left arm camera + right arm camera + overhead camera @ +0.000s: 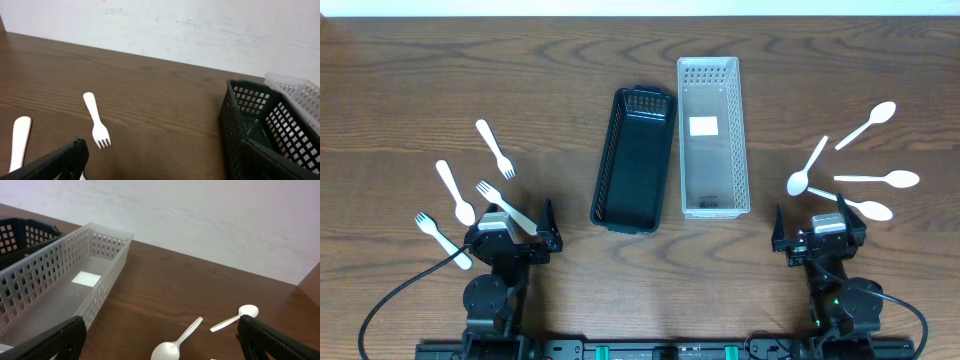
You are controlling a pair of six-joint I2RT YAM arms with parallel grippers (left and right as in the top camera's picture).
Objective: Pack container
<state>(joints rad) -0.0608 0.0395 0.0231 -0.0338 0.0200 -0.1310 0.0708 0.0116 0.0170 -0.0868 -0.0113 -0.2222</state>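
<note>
A black slotted basket (633,160) and a clear white basket (740,135) stand side by side mid-table. The white one holds only a white label (704,126). Three white forks (495,148) and one spoon (455,192) lie at the left. Several white spoons (867,125) lie at the right. My left gripper (510,225) is open and empty over one fork's handle. In the left wrist view (160,165) a fork (96,121) lies ahead. My right gripper (818,228) is open and empty. In the right wrist view (160,342) a spoon (177,342) lies between the fingers.
The black basket (265,135) is to the right in the left wrist view, with the white basket (300,95) behind it. The white basket (107,232) fills the left of the right wrist view. A pale wall runs behind the table's far edge.
</note>
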